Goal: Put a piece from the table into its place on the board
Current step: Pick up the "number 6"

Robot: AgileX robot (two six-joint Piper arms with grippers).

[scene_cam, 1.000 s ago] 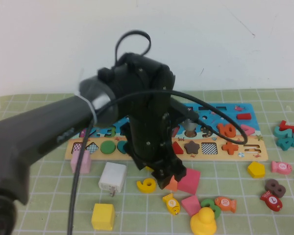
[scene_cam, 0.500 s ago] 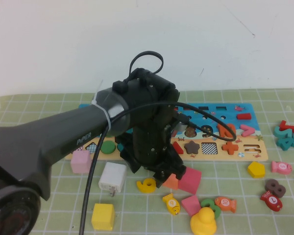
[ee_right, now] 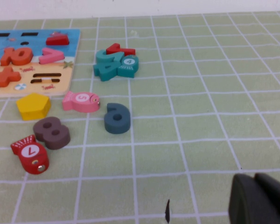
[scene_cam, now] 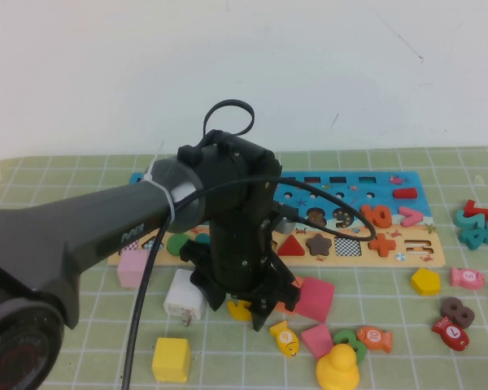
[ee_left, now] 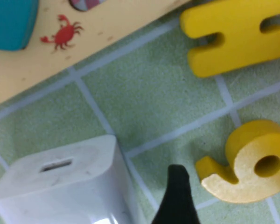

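The puzzle board (scene_cam: 407, 258) lies across the far middle of the mat, with several pieces in their slots. A yellow number 6 (scene_cam: 241, 309) lies on the mat just in front of the board. My left gripper (scene_cam: 248, 313) is low over it and open. In the left wrist view one black finger (ee_left: 177, 191) stands between the yellow 6 (ee_left: 252, 163) and a white charger (ee_left: 60, 186); the other finger is out of view. My right gripper (ee_right: 259, 200) is shut and empty over bare mat at the right; it does not show in the high view.
The white charger (scene_cam: 185, 294), a pink cube (scene_cam: 134, 268) and a yellow cube (scene_cam: 171, 359) lie to the left. Pink blocks (scene_cam: 313, 299), a yellow fish (scene_cam: 285, 337) and a yellow duck (scene_cam: 338, 370) lie to the right. Several loose pieces (scene_cam: 455, 309) lie at the far right.
My left arm has come down and shifted left, so the gripper now stands over the yellow 6 and partly hides the orange piece. Nothing was picked up.
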